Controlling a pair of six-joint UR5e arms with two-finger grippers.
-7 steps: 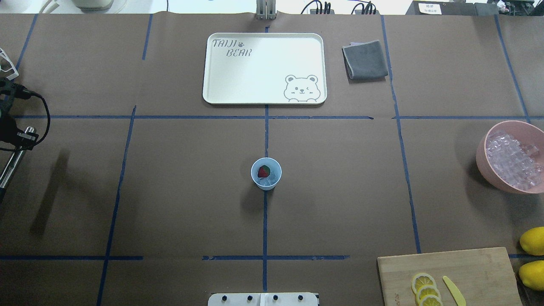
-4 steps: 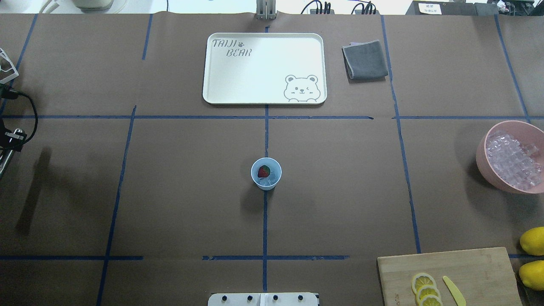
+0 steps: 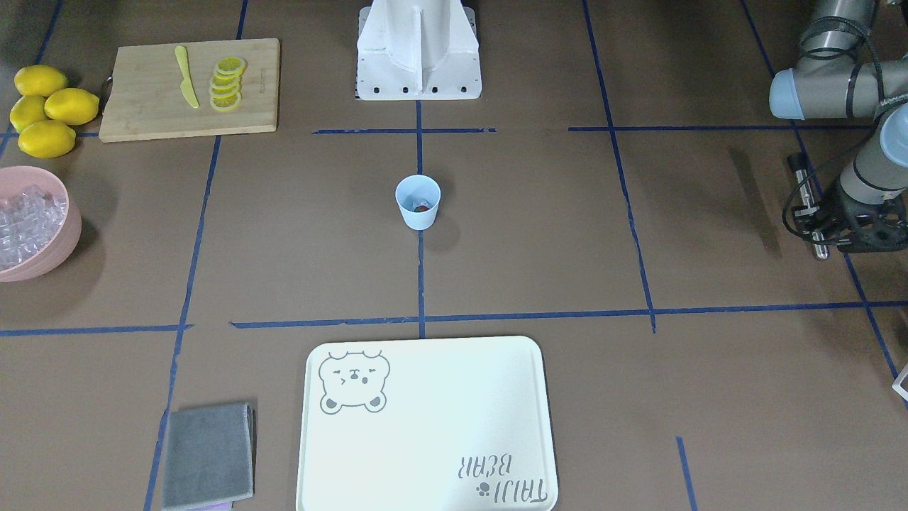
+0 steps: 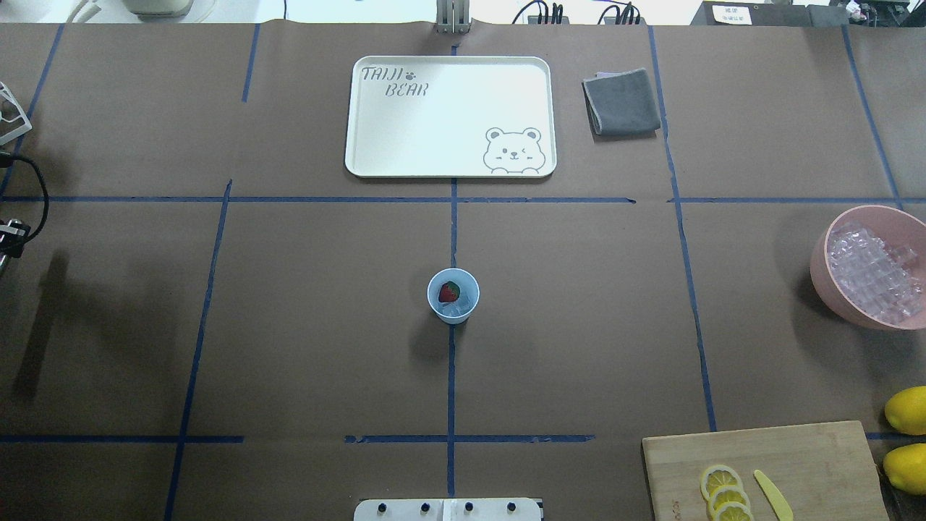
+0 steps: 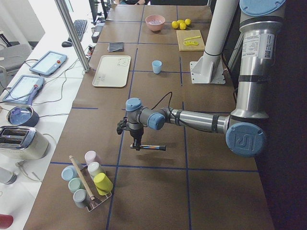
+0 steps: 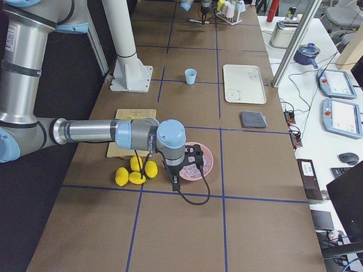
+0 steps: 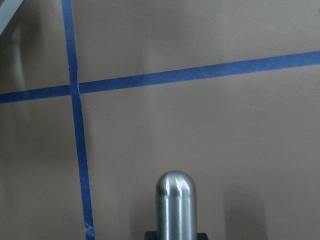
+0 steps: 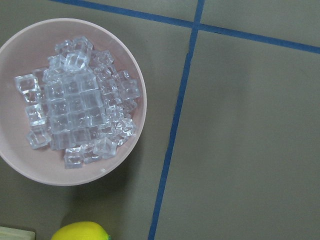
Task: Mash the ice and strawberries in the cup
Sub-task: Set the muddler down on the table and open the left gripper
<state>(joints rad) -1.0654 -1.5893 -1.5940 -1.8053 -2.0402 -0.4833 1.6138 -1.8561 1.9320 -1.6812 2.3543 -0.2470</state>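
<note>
The light-blue cup (image 4: 453,295) stands upright at the table's centre; it also shows in the front view (image 3: 418,201). Inside it lie the red strawberry (image 4: 449,292) and a few clear ice cubes (image 4: 464,302). My left gripper (image 3: 816,226) is far off at the table's left end, shut on a metal rod (image 3: 807,191) with a rounded end (image 7: 175,205), held over bare table. My right gripper (image 6: 184,164) hangs over the pink bowl of ice (image 8: 75,107); whether it is open or shut I cannot tell.
A white bear tray (image 4: 451,116) and a grey cloth (image 4: 622,101) lie at the far side. The pink bowl (image 4: 821,264), lemons (image 4: 908,409) and a cutting board (image 4: 810,452) with lemon slices and a yellow knife are on the right. A cup rack (image 5: 91,184) stands at the left end.
My left arm has drawn back to the left with the rod, almost out of the overhead view. The cup and its contents have not moved.
</note>
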